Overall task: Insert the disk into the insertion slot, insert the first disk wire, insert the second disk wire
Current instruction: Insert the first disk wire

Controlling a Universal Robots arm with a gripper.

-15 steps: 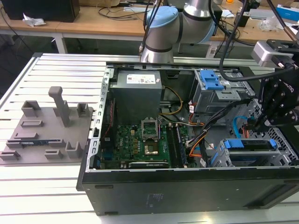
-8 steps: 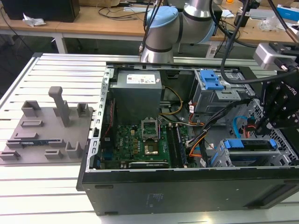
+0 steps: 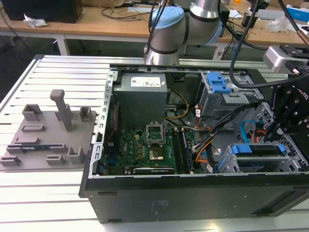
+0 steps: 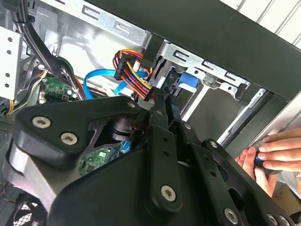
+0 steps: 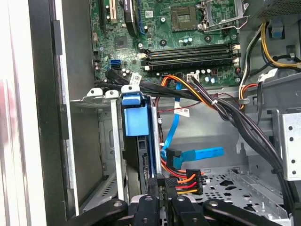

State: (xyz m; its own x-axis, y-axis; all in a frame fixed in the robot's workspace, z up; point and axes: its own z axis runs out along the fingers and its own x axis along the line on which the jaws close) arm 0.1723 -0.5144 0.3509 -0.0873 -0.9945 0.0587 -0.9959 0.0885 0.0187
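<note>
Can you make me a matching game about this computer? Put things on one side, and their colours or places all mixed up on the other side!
Things:
1. disk
2. motherboard
3. wire plug
4. tray

Colours and places:
A. green
B. on the table, outside the case
C. in the slot
D. has orange, red, yellow and black wires

Pairs: 1-C, 2-A, 3-D, 4-B
</note>
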